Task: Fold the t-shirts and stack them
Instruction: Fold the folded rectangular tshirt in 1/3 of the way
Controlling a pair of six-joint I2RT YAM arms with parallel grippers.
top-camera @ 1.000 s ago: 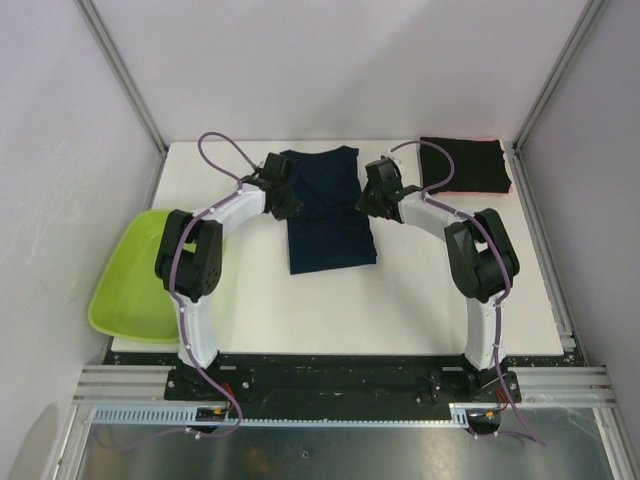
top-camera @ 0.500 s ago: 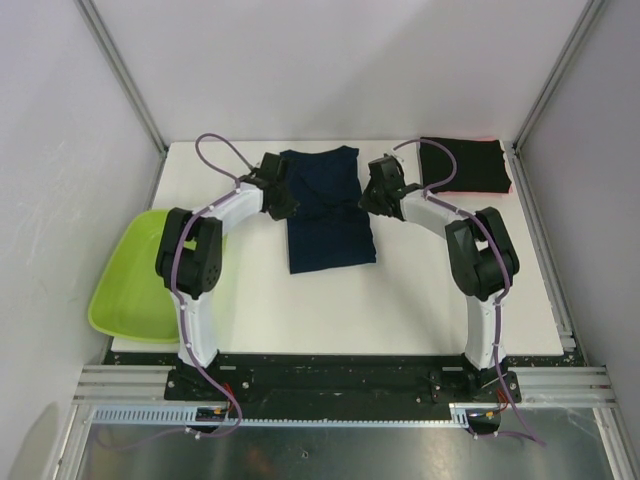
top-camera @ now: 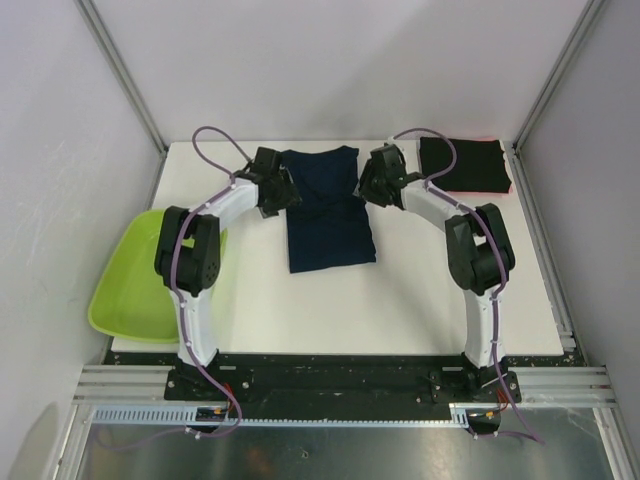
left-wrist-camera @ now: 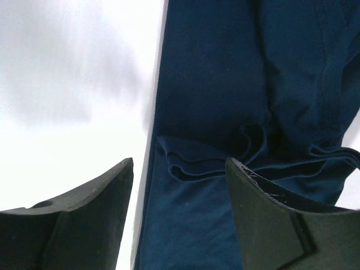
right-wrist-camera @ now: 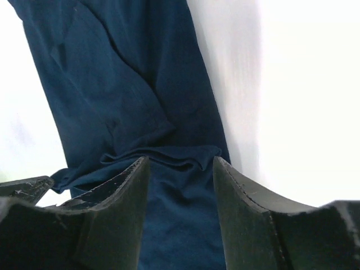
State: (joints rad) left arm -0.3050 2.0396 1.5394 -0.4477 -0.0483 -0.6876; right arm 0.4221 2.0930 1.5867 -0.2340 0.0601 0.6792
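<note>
Left claw (left-wrist-camera: pixel 180 164) and right claw (right-wrist-camera: pixel 181 161) gape empty over the navy t-shirt (top-camera: pixel 330 232) — white table (top-camera: pixel 410 300), pale walls (top-camera: pixel 330 70).

Top view: bright, even, diffuse light from above, sharp overall. Shadows on the white table (top-camera: pixel 420 290) are faint and short. The black t-shirt (top-camera: pixel 463 165) shows no fold detail. Wrist views: the table is blown out to white with soft grey shadows. The navy t-shirt (left-wrist-camera: pixel 225 84) has sharp creases. The left gripper's fingers (left-wrist-camera: pixel 84 225) are near-black and soft-edged.
</note>
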